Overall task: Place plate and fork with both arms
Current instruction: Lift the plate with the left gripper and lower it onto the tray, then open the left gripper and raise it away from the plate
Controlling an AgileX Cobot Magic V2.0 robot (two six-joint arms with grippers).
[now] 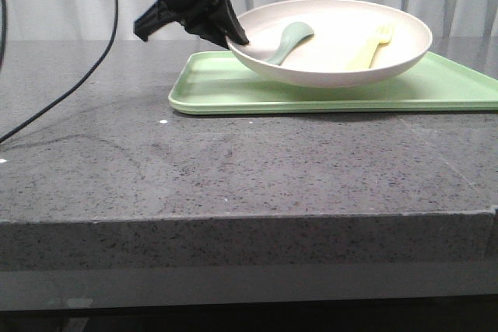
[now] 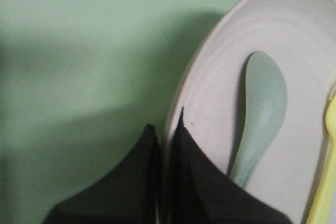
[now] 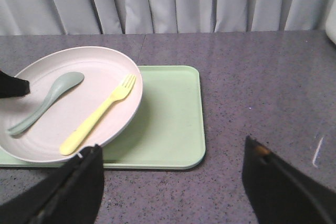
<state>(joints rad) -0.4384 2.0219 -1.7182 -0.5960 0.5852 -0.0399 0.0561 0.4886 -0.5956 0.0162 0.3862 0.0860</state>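
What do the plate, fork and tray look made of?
Plate: cream, matte, no glare, faint rings inside; likely plastic or fibre composite, though glazeless ceramic is possible. Fork: pale yellow, one smooth dull piece, probably plastic. Tray: light green, flat, matte, rounded corners, likely the same plastic.

Low frontal view, close left-wrist view, high right-wrist view, all sharing the plate (image 1: 334, 44).

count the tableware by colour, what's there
cream: 1, the plate
pale yellow: 1, the fork
grey-green: 1, the spoon
light green: 1, the tray
total: 4
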